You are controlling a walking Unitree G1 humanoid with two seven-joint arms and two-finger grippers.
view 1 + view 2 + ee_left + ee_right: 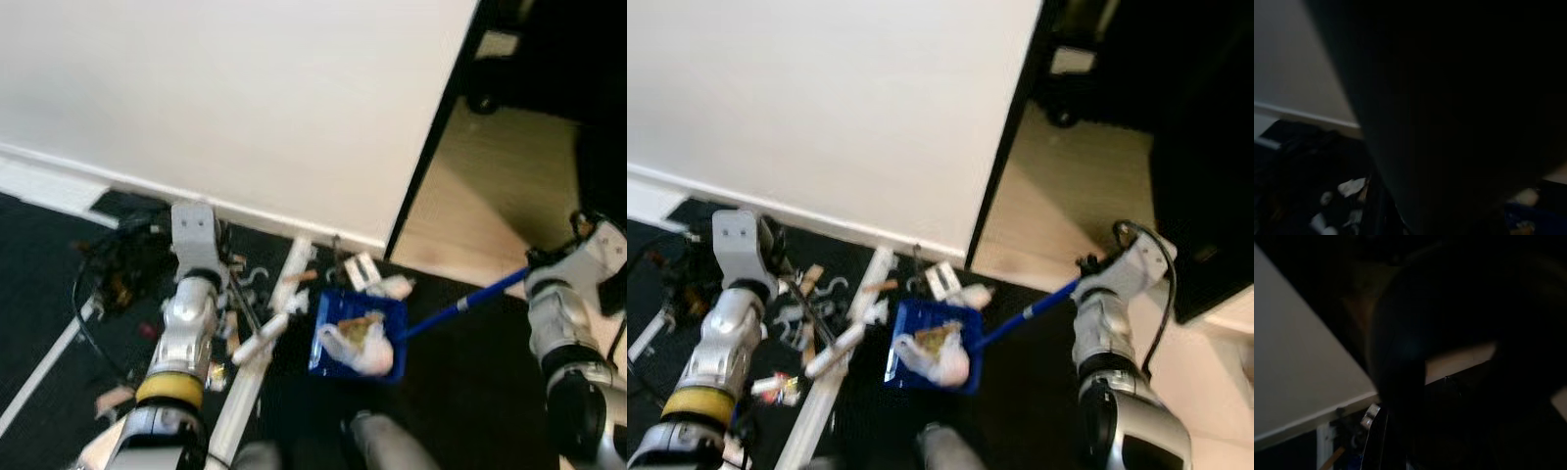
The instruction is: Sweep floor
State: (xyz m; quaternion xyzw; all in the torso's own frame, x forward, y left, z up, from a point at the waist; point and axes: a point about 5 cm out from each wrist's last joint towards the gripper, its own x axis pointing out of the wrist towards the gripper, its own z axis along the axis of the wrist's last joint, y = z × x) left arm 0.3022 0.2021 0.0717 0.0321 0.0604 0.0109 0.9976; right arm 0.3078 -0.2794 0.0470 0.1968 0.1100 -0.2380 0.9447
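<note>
Some litter already fills the dustpan (pixel 359 333), scraps (pixel 235 328) remain at its nine o'clock; jaw states I cannot tell.

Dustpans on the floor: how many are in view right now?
1. The blue dustpan lies on the dark floor near the wall corner, holding crumpled white trash. Its blue handle angles toward the right arm. Another could be hidden among the debris, but none is visible.
</note>
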